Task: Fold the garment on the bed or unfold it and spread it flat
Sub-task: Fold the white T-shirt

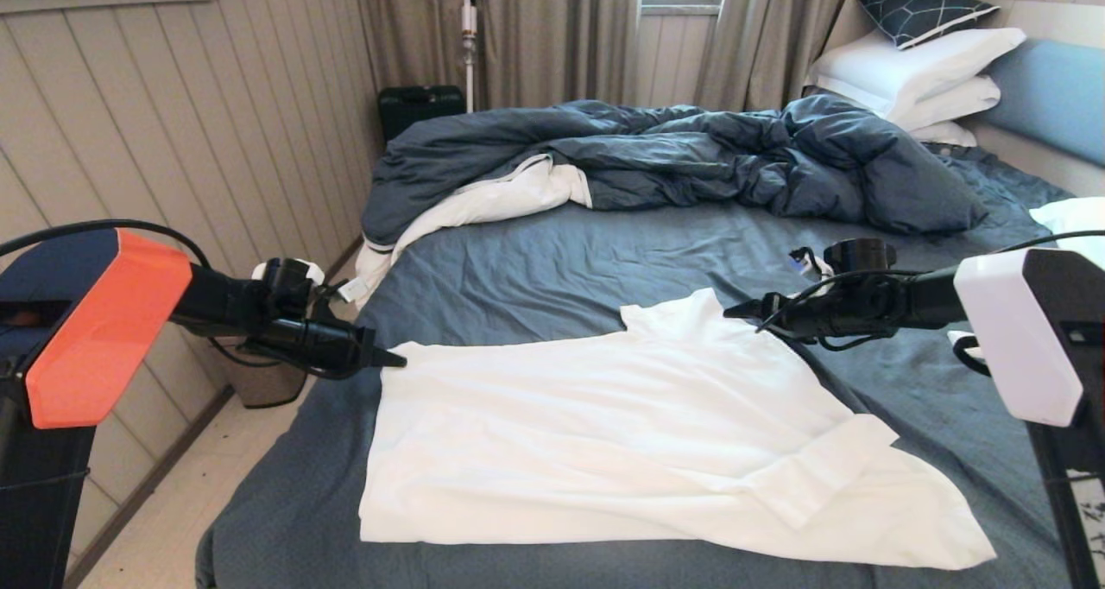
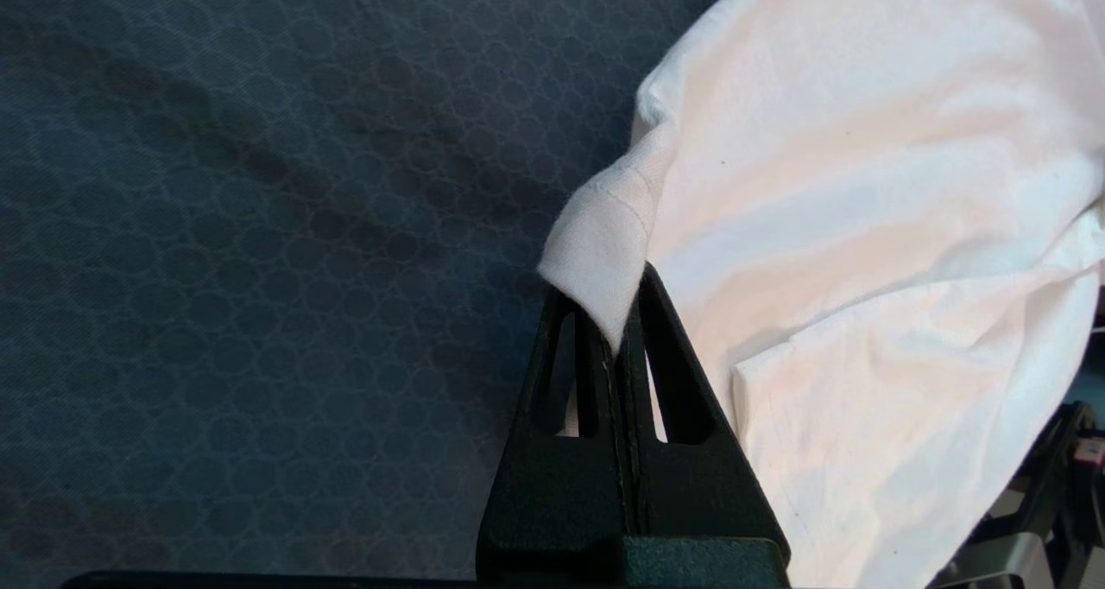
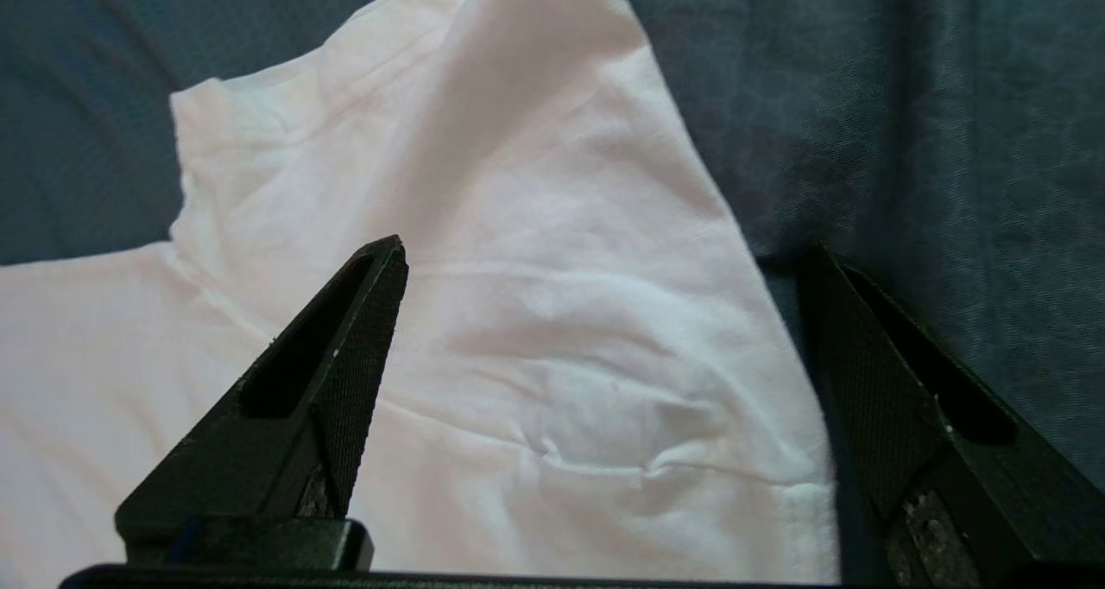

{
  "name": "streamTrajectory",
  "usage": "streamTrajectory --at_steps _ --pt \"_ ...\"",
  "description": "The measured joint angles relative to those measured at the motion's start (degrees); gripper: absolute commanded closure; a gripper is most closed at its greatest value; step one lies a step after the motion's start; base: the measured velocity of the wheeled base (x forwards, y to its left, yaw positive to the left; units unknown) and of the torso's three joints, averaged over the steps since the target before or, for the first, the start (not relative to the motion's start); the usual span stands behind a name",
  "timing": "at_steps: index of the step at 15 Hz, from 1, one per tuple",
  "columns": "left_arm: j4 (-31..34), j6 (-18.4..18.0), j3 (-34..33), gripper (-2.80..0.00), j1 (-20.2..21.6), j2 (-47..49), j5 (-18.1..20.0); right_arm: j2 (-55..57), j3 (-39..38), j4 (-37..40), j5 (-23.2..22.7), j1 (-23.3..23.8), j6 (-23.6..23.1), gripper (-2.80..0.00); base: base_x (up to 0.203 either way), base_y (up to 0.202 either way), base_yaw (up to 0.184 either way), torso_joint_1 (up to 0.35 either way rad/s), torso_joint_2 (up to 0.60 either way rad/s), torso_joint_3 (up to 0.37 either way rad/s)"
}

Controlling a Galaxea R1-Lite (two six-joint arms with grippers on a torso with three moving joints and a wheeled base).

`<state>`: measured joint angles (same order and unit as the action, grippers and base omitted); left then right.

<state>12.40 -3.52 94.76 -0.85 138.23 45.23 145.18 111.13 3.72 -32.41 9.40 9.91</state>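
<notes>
The garment [image 1: 604, 433], a plain white shirt, lies spread across the near half of the bed [image 1: 552, 261], with one sleeve folded over at its right side. My left gripper [image 1: 399, 360] is at the shirt's far left corner, shut on that corner of the garment [image 2: 604, 261]. My right gripper [image 1: 734, 311] hovers just above the shirt's far right part, open, with nothing between its fingers [image 3: 363, 347]; the garment [image 3: 535, 313] lies loose and creased beneath it.
A rumpled dark blue duvet [image 1: 691, 157] fills the far half of the bed, its white lining [image 1: 483, 205] showing at the left. White pillows [image 1: 915, 75] stack at the headboard [image 1: 1049, 88]. The floor [image 1: 173, 503] runs along the bed's left edge by the panelled wall.
</notes>
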Motion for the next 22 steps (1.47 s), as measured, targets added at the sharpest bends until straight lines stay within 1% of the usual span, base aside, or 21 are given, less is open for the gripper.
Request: streamTrajectory --at_steps 2,4,5,16,21,22 --pt "-0.01 0.02 0.00 0.00 0.04 0.00 0.00 0.20 0.01 -0.66 1.26 -0.76 -0.02 -2.80 0.000 0.000 0.000 0.000 0.00 0.000" --pt "-0.09 0.02 0.00 0.00 0.01 0.00 0.02 0.30 0.01 -0.48 1.37 -1.05 -0.03 -2.80 0.000 0.000 0.000 0.000 0.00 0.000" --pt "-0.09 0.05 0.00 0.00 0.01 0.00 0.00 0.30 0.01 -0.26 1.37 -1.09 -0.03 0.00 0.000 0.000 0.000 0.000 0.00 0.000" --pt "-0.11 0.09 0.00 0.00 0.06 0.02 0.02 0.27 -0.09 -0.08 1.30 -1.14 -0.02 0.00 0.000 0.000 0.000 0.000 0.00 0.000" --pt "-0.06 0.23 -0.15 0.00 0.11 -0.74 0.12 -0.91 -0.49 0.08 1.16 -0.25 0.17 0.00 0.000 0.000 0.000 0.000 0.00 0.000" --pt "-0.07 0.28 -0.24 0.00 0.17 -1.21 0.69 -1.60 -0.82 0.14 1.15 0.07 0.20 0.00 0.000 0.000 0.000 0.000 0.00 0.000"
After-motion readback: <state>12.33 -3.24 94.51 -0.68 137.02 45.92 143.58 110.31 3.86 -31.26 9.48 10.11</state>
